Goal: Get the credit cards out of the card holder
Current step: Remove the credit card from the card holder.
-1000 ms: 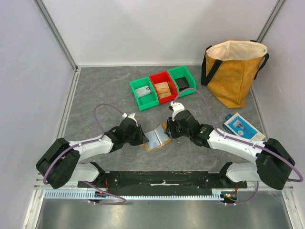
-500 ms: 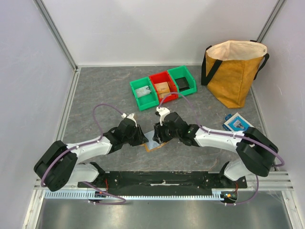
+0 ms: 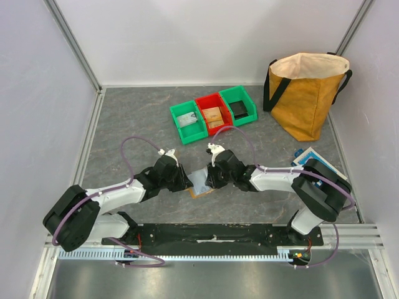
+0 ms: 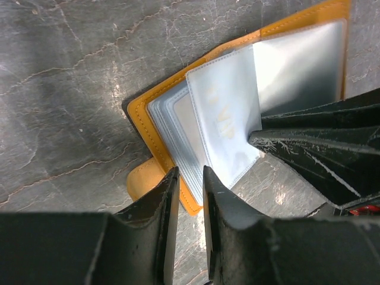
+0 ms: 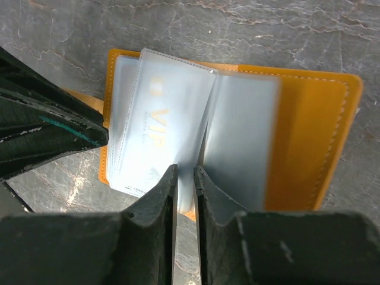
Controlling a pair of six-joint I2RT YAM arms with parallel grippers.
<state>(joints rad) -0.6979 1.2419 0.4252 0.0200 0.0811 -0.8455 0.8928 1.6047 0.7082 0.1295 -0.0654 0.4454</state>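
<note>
From above, the left tool [image 3: 186,181] and right tool [image 3: 211,180] cover most of the tan-orange leather folding card holder [image 3: 201,186]. In the right wrist view a pale blue plastic sheet [image 5: 155,139], its gold lettering blurred, runs between the right tool's fingers, lower edge hidden; grip uncertain.

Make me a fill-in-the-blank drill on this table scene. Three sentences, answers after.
1. The tan-orange leather card holder lies ___ on the grey stone-patterned table, its inner sleeves showing.
2. The gold letters on its clear plastic sleeve read ___.
3. The plastic bin between the two green plastic bins is ___.
Missing words: open; VIP; red.
</note>
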